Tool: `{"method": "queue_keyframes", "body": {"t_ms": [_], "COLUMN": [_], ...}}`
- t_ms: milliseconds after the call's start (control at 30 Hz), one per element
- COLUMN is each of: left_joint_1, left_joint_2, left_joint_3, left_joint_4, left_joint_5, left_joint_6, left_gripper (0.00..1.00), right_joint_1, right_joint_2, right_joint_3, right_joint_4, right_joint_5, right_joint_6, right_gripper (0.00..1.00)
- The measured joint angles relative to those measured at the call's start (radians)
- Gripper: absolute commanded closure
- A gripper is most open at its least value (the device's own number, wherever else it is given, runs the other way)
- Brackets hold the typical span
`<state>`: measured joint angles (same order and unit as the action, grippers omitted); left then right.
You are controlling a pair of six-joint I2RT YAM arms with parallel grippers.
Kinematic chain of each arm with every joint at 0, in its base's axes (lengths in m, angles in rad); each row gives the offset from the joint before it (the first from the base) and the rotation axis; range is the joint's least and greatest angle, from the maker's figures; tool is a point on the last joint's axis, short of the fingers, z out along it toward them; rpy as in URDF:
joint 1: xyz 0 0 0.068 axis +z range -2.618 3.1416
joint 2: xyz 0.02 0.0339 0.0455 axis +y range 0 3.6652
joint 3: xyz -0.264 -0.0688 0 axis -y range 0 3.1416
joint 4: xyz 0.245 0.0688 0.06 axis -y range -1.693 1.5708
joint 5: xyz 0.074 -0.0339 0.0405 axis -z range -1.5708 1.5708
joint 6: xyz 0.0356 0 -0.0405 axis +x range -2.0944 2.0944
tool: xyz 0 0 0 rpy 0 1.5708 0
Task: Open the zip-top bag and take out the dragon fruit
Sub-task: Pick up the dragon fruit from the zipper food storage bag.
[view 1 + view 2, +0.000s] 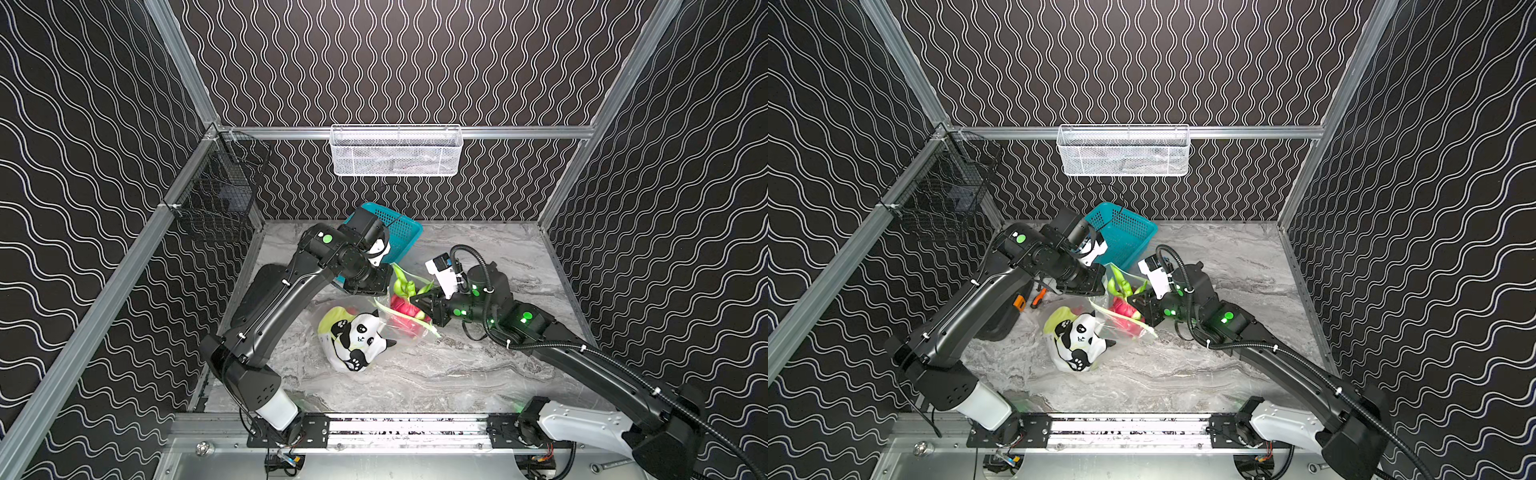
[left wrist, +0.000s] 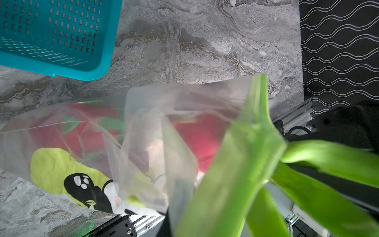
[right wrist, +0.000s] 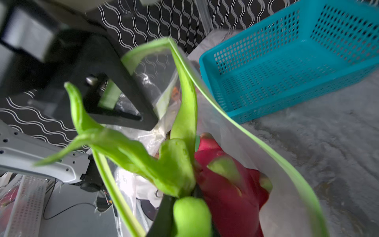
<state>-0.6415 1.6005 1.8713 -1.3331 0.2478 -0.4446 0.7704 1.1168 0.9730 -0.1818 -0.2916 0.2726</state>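
Left end effector [image 1: 390, 286] above marbled tabletop [image 1: 457, 374]

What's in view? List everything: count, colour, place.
bag: 1, clear, panda print, green strip, table centre
dragon fruit: 1, pink, green leaves, in bag's mouth
teal basket: 1, teal, table rear
white basket: 1, white wire, back rail
black basket: 1, black wire, left wall
tool: 1, orange handle, by left arm
table: 1, grey marble
left gripper: 1, black, shut on bag's strip
right gripper: 1, black, shut on fruit's leaf
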Motion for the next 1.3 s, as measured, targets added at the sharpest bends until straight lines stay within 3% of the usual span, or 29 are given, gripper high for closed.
{"method": "queue_keyframes", "body": {"t_ms": [600, 833, 1067, 1300], "left_joint_1": [0.002, 0.016, 0.028, 0.043], "left_joint_2": [-0.024, -0.044, -0.07, -0.105], "left_joint_3": [-0.04, -0.039, -0.039, -0.042], "left_joint_4": [0.037, 0.036, 0.029, 0.021], "left_joint_5": [0.018, 0.014, 0.006, -0.003], "left_joint_6": [-0.001, -0.001, 0.0, 0.002], "left_gripper": [1.0, 1.0, 1.0, 1.0], "right_joint_1": [-0.014, -0.052, -0.153, -0.221], "right_joint_2": [-0.032, -0.05, -0.1, -0.097], "right_joint_3": [0.211, 0.281, 0.24, 0.106], "right_joint_4": [0.021, -0.02, -0.117, -0.149], "right_joint_5": [0.098, 0.199, 0.369, 0.356], "right_joint_6": [0.034, 0.015, 0.02, 0.053], "right_gripper": [0.99, 0.94, 0.97, 0.97]}}
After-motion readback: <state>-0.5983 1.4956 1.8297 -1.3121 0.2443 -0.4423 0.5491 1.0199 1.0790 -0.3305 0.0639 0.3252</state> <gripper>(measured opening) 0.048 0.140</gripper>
